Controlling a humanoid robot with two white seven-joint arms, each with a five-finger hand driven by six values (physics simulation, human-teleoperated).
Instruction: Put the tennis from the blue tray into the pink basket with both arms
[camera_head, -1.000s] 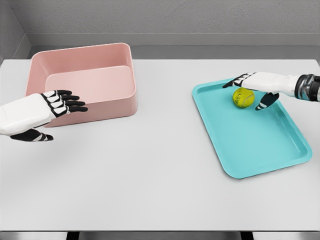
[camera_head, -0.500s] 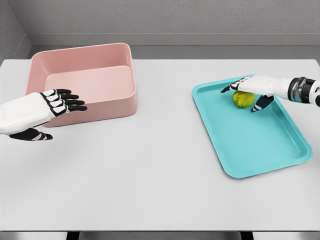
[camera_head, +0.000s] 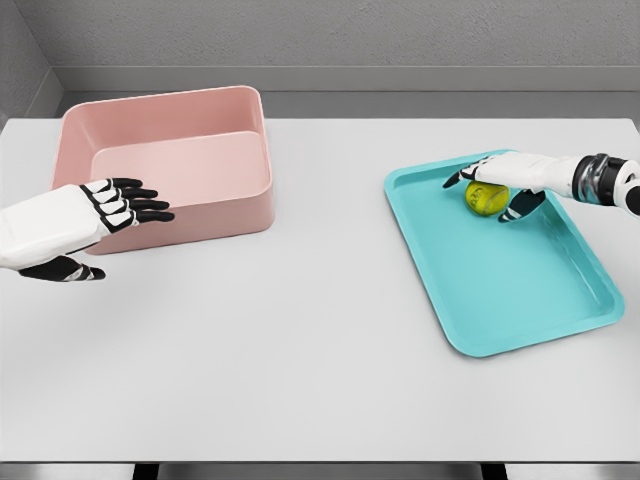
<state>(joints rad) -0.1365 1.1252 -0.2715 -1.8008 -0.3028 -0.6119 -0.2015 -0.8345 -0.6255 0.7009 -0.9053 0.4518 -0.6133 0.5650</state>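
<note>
Tennis ball (camera_head: 486, 198) at the tray's (camera_head: 520, 300) twelve o'clock end, right hand (camera_head: 515, 178) cupped over it, fingers (camera_head: 462, 176) half-curled, not visibly clamped; left hand (camera_head: 70, 225) relaxed, empty, by the basket (camera_head: 170, 165); probably light, springy, fuzzy, roll-prone, best gripped across its middle.

Right hand (camera_head: 505, 185) lower over tennis ball (camera_head: 486, 199)

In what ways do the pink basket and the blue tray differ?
The pink basket has tall walls; the blue tray is shallow with a low rim. The pink basket holds nothing; the blue tray carries the tennis ball under the right hand. Both are rectangular with rounded corners and rest on the table.
</note>
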